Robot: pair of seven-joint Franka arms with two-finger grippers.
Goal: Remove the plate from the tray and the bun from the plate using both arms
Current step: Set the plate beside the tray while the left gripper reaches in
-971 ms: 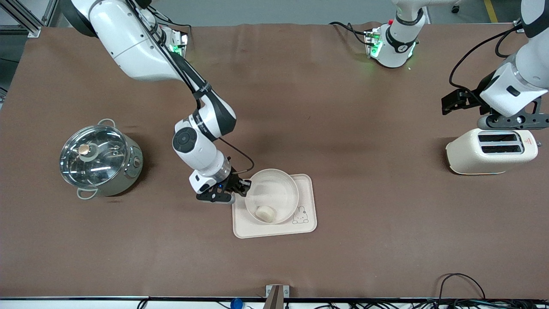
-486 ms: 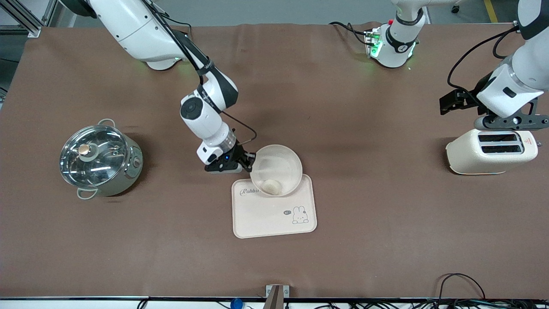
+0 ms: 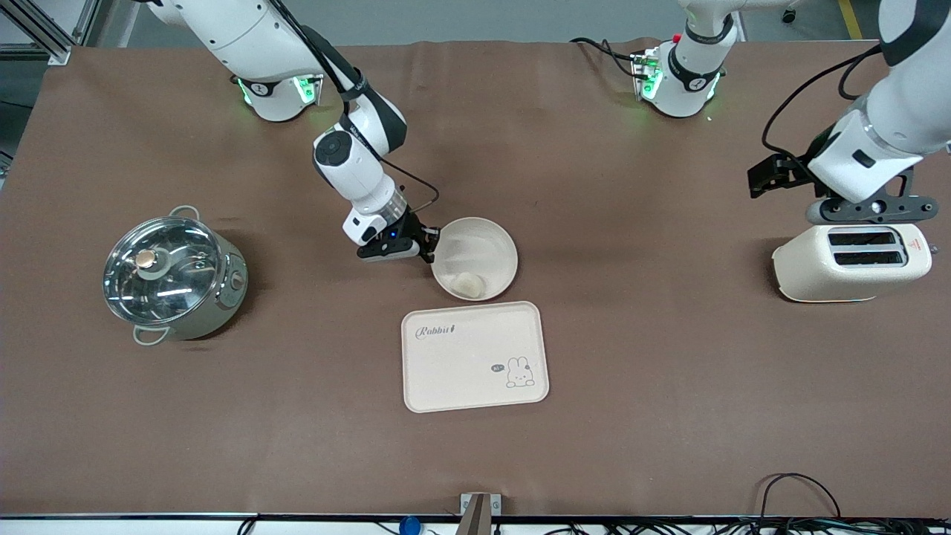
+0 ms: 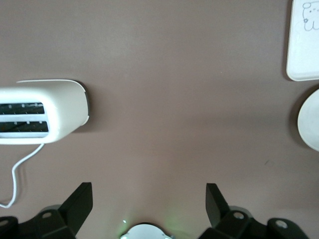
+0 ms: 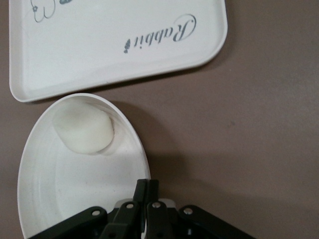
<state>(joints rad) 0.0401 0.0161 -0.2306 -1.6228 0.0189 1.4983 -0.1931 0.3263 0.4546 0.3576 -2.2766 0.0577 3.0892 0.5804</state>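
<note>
The round cream plate (image 3: 475, 257) is held tilted above the brown table, just farther from the front camera than the rabbit tray (image 3: 446, 364). The pale bun (image 3: 468, 282) lies in the plate at its lower side; in the right wrist view the bun (image 5: 83, 131) rests inside the plate (image 5: 60, 184). My right gripper (image 3: 429, 246) is shut on the plate's rim, fingers pinched together (image 5: 148, 191). My left gripper (image 3: 865, 212) is open and empty above the toaster; its fingers (image 4: 79, 204) stand wide apart over bare table.
A cream toaster (image 3: 851, 261) stands at the left arm's end. A steel pot with a glass lid (image 3: 172, 274) stands at the right arm's end. The tray (image 5: 114, 45) carries nothing.
My right gripper has lifted the plate with the bun off the rabbit tray and carried it away from the front camera. The left arm has drifted slightly.
</note>
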